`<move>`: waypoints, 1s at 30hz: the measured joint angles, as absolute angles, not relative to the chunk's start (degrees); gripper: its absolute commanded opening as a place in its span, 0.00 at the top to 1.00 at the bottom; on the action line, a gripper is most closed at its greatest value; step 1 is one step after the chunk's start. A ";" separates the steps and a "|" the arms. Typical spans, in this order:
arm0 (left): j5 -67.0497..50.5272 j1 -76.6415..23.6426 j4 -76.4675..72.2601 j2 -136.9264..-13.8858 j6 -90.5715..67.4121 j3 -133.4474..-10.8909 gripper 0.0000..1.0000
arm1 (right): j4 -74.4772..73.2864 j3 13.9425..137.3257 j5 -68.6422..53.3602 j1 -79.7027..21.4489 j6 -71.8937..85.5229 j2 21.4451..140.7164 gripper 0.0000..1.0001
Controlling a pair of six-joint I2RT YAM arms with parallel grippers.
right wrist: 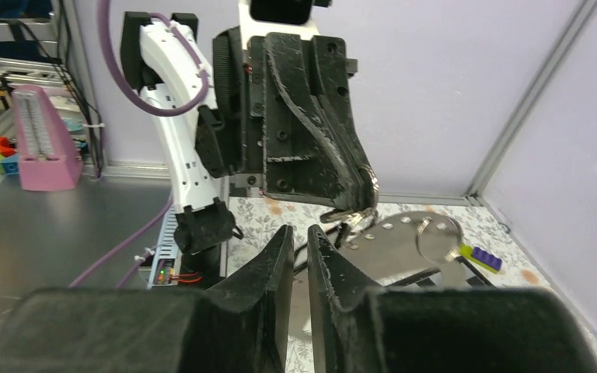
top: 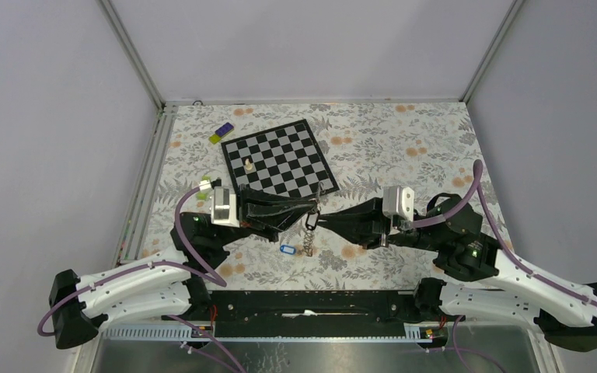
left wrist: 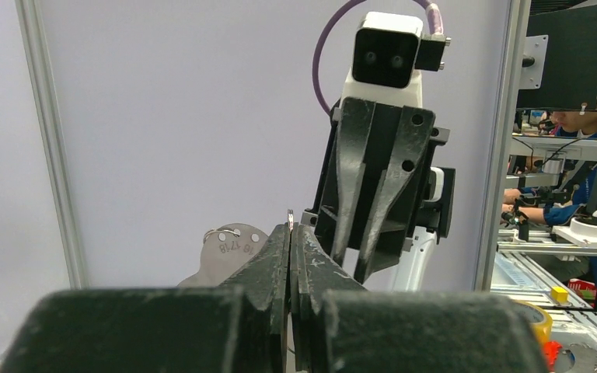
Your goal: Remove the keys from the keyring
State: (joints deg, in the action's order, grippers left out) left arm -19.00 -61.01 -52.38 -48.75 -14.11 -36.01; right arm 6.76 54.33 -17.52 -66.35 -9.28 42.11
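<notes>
Item 1. Floral-patterned tabletop (top: 404, 148), filling the middle of the top view. It carries the chessboard, block, tag and chess piece listed below.

Item 2. Black-and-white chequered chessboard (top: 280, 159), upper centre. It lies flat and well apart from the work, so I judge it no part of the job.

Item 3. Black two-fingered left gripper (left wrist: 291, 230), reaching in from the left to frame centre. Its fingers are pressed tight together, with a sliver of wire showing at the tips. It seems to pinch the ring and hold it clear of the tabletop so the other arm can work on it.

Item 4. Black two-fingered right gripper (right wrist: 301, 233), coming in from the right, tip to tip with the left. Its jaws stand narrow with a slim gap. I cannot tell whether they nip a key or anything else. It is probably placed there to pull a key round the wire.

Item 5. Small purple-and-yellow block (top: 221, 133), upper left beside the chessboard and not in use.

Item 6. Thin silvery metal keys (left wrist: 229, 249), one with a stamped round head showing just left of the left gripper's fingers. They hang threaded on the ring, none visibly freed.

Item 7. Small blue plastic tag (top: 286, 249), just below centre, under the grippers.

Item 8. Thin metal wire keyring (top: 309, 224), dead centre between the two grippers.

Item 9. Small white chess piece (top: 248, 164), upright on the chessboard's left side.
</notes>
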 measured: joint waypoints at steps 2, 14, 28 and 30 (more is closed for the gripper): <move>-18.98 -61.01 -52.42 -48.56 -13.89 -36.01 1.00 | 6.72 54.06 -16.16 -66.35 -9.67 42.11 0.79; -18.81 -61.01 -52.42 -48.42 -13.47 -36.01 1.00 | 7.11 53.01 -11.99 -66.35 -11.53 41.34 0.71; -18.83 -60.99 -52.42 -48.05 -13.50 -36.01 1.00 | 9.47 52.60 -9.93 -66.35 -11.94 40.99 0.69; -18.83 -61.01 -52.45 -48.05 -13.50 -36.01 1.00 | 9.85 52.60 -9.93 -66.35 -11.94 41.12 0.68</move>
State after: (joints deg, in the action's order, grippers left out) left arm -18.83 -61.01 -52.45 -48.05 -13.50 -36.01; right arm 9.85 52.60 -9.93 -66.35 -11.94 41.12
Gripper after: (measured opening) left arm 0.010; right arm 0.308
